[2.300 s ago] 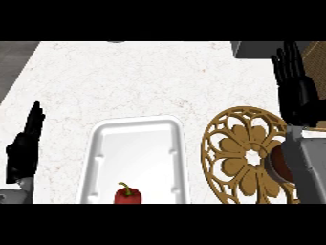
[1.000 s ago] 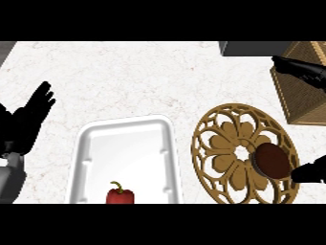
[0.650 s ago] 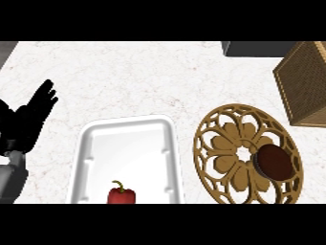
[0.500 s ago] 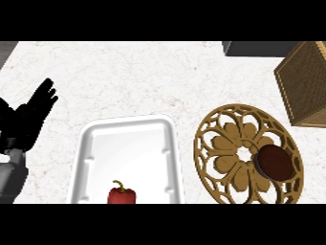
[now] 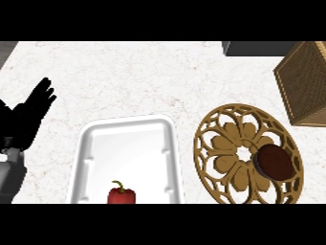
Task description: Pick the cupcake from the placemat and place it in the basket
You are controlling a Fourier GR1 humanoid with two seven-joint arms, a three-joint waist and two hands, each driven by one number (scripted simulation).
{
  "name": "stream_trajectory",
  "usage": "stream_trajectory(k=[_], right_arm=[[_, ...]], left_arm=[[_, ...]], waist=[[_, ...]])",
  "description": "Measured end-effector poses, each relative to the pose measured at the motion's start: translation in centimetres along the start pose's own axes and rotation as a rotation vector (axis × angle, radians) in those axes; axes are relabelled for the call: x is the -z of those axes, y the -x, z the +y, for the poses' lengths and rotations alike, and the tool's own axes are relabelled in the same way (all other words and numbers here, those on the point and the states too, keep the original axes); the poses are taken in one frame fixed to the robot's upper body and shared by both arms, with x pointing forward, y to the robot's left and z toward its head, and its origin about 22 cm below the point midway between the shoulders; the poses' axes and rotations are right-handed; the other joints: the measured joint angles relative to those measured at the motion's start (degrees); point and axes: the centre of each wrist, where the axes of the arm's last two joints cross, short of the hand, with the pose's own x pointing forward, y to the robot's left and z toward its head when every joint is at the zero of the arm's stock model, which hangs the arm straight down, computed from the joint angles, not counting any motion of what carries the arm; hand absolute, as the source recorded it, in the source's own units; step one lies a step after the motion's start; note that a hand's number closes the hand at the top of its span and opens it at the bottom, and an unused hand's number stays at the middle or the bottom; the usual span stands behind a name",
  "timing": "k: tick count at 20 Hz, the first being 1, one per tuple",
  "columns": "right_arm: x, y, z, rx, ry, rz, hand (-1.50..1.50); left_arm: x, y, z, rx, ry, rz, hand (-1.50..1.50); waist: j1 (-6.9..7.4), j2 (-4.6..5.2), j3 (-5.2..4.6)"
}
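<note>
Only one arm shows, at about eight o'clock in the head view. The left hand (image 5: 16, 122) is matte black all over, with slim tapered fingers (image 5: 41, 93) and a thicker, rounded thumb. A short black wrist cuff joins it to a smooth, pale grey forearm (image 5: 2, 179) with a rounded shell. No cables or screws can be made out.

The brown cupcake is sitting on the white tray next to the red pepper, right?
Not quite. The head view shows the brown cupcake sitting on the round golden cut-out placemat, to the right of the white rectangular tray. Only the red pepper lies on that tray.
</note>
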Motion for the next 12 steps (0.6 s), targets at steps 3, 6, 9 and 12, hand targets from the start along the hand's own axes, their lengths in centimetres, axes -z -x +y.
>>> stream_trajectory(k=[3,6,9,12], right_arm=[[-1.3,1.8,-0.3,0.053,0.001,-0.026,-1.50],[-2.1,3.8,0.7,0.095,0.034,-0.059,-1.50],[-1.6,5.5,2.9,0.127,0.043,-0.087,-1.50],[-0.9,6.9,5.5,0.141,0.040,-0.097,-1.50]], left_arm=[[-0.3,0.0,-0.6,0.000,-0.005,0.001,0.00],[-0.4,0.0,-0.3,-0.001,-0.008,0.009,0.00],[-0.7,0.3,-0.4,0.002,-0.011,0.005,0.00],[-0.1,0.5,0.0,0.000,-0.016,0.005,0.00]], waist=[[-0.13,-0.05,0.04],[-0.44,-0.09,0.07],[-0.47,-0.10,0.08],[-0.56,-0.05,0.08]])
